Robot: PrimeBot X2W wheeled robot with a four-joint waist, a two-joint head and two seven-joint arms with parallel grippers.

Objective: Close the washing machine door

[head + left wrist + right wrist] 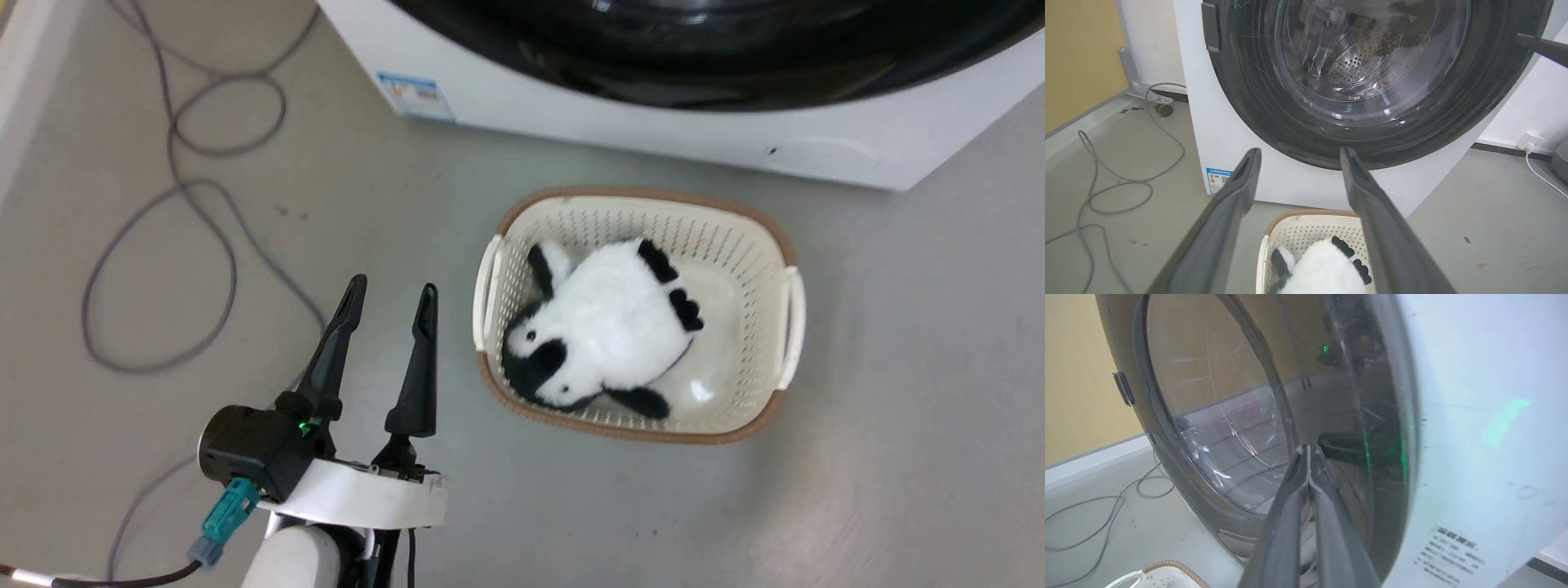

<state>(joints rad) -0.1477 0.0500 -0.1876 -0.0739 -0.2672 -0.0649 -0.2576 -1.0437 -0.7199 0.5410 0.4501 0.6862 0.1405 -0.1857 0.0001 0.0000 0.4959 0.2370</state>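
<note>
The washing machine door (1363, 65), a glossy black rim around bulging clear glass, lies against the front of the white washing machine (1229, 143); its lower rim (710, 49) runs along the head view's top. I cannot tell whether it is latched. My right gripper (1308, 451) is shut with nothing in it, tips at the door's black rim (1384, 465); one of its dark fingers (1541, 48) shows at the rim's right edge. My left gripper (390, 298) stands open and empty over the floor, short of the machine and left of the basket, pointing at the door's lower rim (1298, 153).
A cream perforated basket (653, 216) holding a black-and-white plush panda (608, 327) sits on the floor just before the machine. Grey cable (163, 245) loops over the floor at the left. A blue sticker (415, 95) marks the machine's lower front.
</note>
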